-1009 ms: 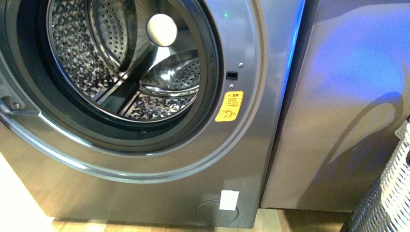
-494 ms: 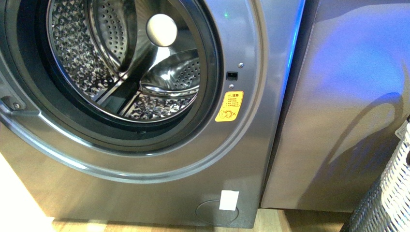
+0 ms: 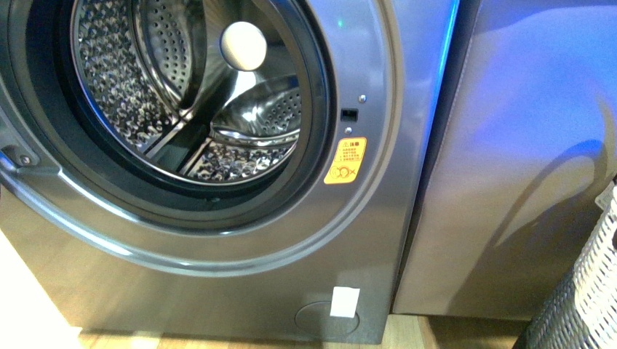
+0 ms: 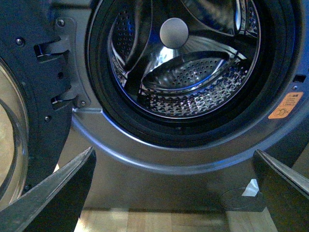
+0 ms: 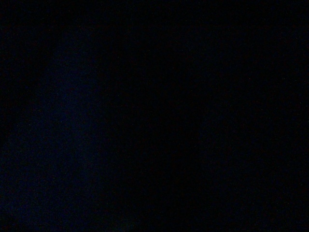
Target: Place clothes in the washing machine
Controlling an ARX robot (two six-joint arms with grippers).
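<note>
The clothes are showing in no lit view, and the steel drum (image 3: pixel 182 109) of the washing machine (image 3: pixel 378 218) is sitting bare, so I judge loading is not yet done. The door (image 4: pixel 29 96) is standing swung aside, leaving the mouth free. I am holding my left gripper (image 4: pixel 173 152) spread wide and empty before it. My right wrist view is dark, so I cannot tell how my right gripper is standing.

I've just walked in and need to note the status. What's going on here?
Nothing is being handled right now. The washing machine stands with its door swung open and its steel drum empty. No clothes show in any view. The left gripper faces the opening, jaws wide apart with nothing between them. The right wrist view is dark, so nothing can be told from it. A woven basket shows at the right edge of the front view.
</note>
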